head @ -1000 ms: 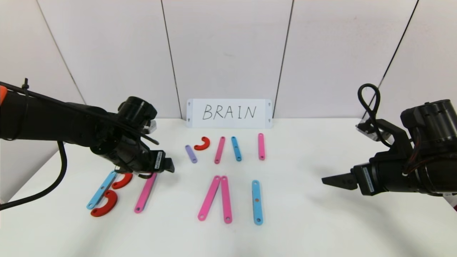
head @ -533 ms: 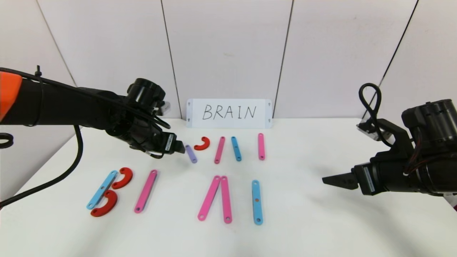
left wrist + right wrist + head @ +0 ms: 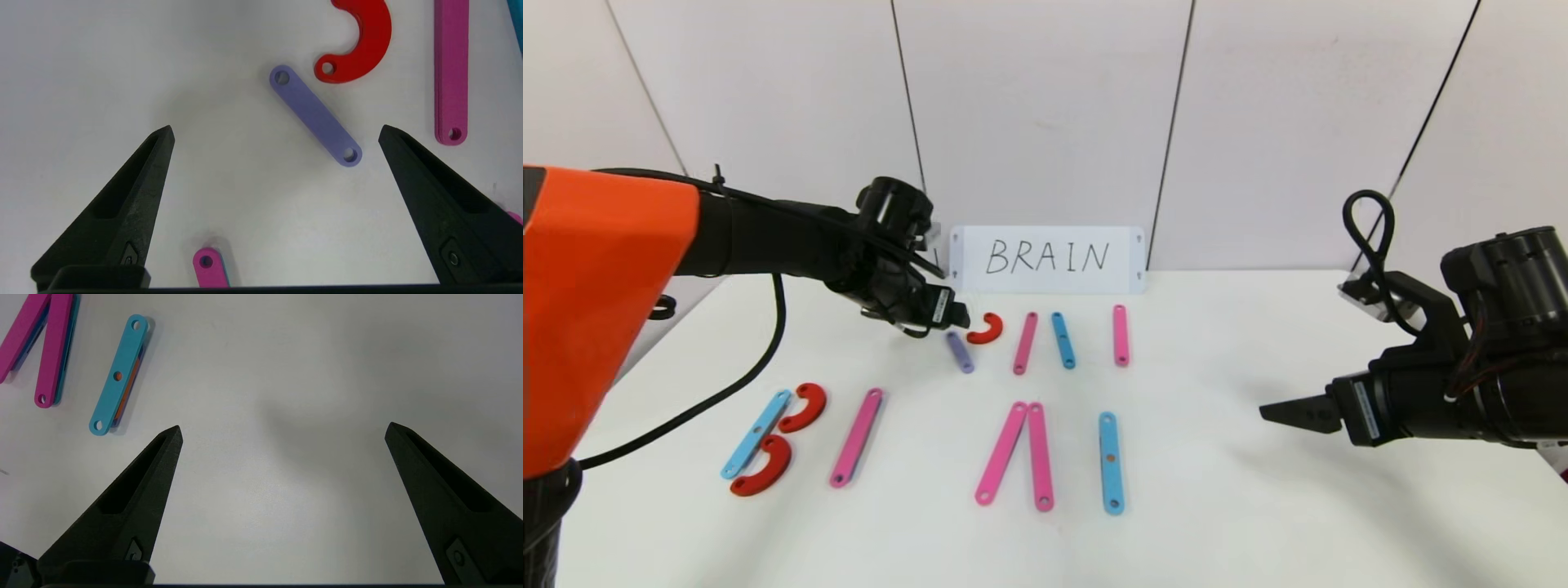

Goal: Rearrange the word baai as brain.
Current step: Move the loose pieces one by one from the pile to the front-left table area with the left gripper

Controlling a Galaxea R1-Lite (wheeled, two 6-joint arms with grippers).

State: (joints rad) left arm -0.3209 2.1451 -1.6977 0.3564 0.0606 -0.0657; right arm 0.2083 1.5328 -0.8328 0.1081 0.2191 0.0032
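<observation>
The front row of flat pieces holds a blue strip (image 3: 756, 433) with two red curves (image 3: 805, 407), a pink strip (image 3: 856, 437), two pink strips (image 3: 1040, 456) joined at the top, and a blue strip (image 3: 1111, 462). Behind lie a purple strip (image 3: 960, 352), a red curve (image 3: 987, 328), and pink (image 3: 1025, 343), blue (image 3: 1063, 340) and pink (image 3: 1121, 335) strips. My left gripper (image 3: 960, 314) hovers open and empty just left of the purple strip (image 3: 314, 116) and red curve (image 3: 359, 45); its wrist view (image 3: 276, 130) shows both. My right gripper (image 3: 1270, 413) is open and empty over bare table (image 3: 284, 428).
A white card (image 3: 1048, 259) with handwritten BRAIN leans on the back wall. The white table (image 3: 1258, 531) ends at the wall behind. The right wrist view shows the front blue strip (image 3: 118, 375) and the paired pink strips (image 3: 53, 351) off to one side.
My left arm has swung from above the front-left pieces to the back row, ending beside the purple strip and red curve. No pieces moved. The right arm has not moved.
</observation>
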